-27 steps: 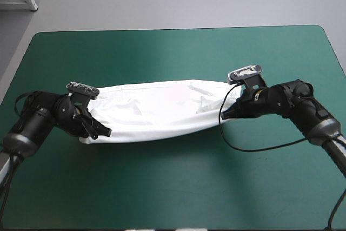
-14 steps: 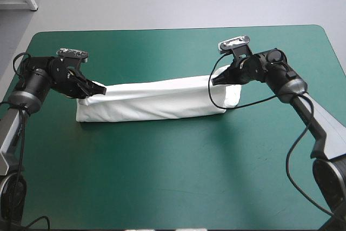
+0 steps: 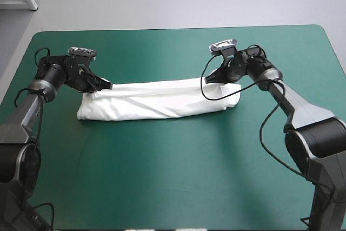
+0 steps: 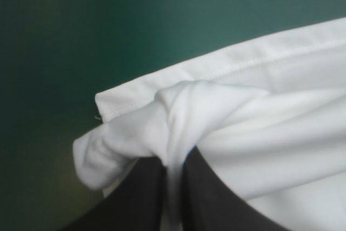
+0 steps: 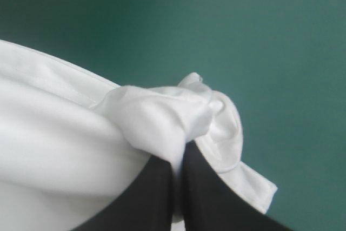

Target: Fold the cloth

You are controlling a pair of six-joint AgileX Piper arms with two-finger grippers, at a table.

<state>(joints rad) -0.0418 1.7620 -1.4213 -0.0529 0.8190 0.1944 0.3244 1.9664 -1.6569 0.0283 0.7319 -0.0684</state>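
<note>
T-shirt (image 3: 157,101): long band lying L–R on desk (image 3: 173,177).
L end effector (image 3: 107,86), R end effector (image 3: 207,80) each pinch one far corner.

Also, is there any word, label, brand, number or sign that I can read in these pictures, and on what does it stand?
None: no text can be read in any view. The T-shirt is plain white, the teal-green cover carries no print, and the left gripper and right gripper, both pinching the T-shirt, show no readable marking.
</note>
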